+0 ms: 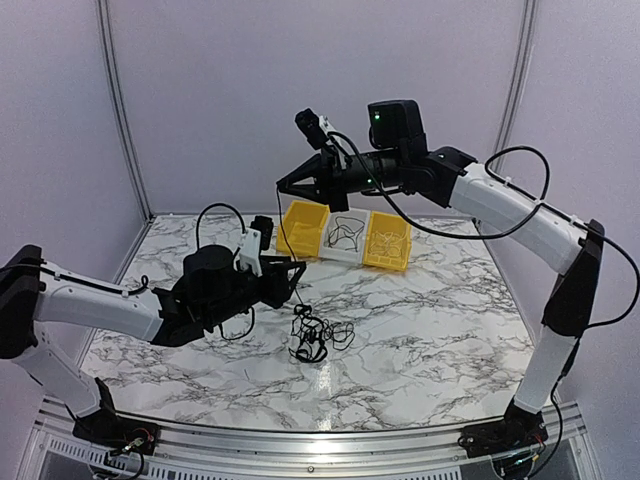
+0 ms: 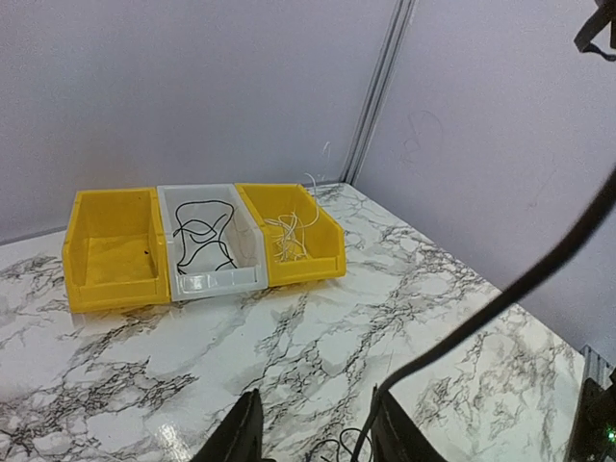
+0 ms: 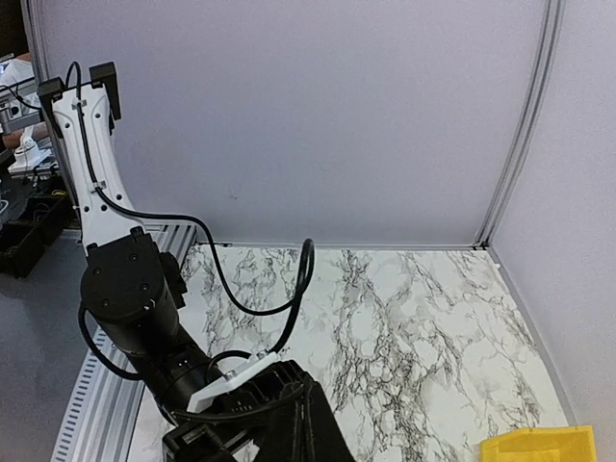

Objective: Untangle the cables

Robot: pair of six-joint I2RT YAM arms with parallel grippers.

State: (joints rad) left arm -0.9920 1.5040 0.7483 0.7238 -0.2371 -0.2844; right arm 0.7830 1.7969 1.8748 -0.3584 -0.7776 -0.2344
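The cables lie as a loose black tangle (image 1: 315, 335) on the marble table, near its middle. One thin black strand (image 1: 287, 250) rises from it to my right gripper (image 1: 281, 187), which is held high and is shut on the strand's top end. My left gripper (image 1: 300, 272) hovers well above the tangle, right beside this strand. In the left wrist view its jaws (image 2: 314, 391) stand open and the taut strand (image 2: 481, 308) runs along the inner side of the right finger. In the right wrist view the right gripper's (image 3: 313, 423) fingers are pressed together.
Three bins stand in a row at the back of the table. The yellow bin (image 2: 115, 289) on the left looks empty. A black cable lies in the white bin (image 2: 217, 281), and a whitish cable in the other yellow bin (image 2: 298, 268). Booth walls enclose the table.
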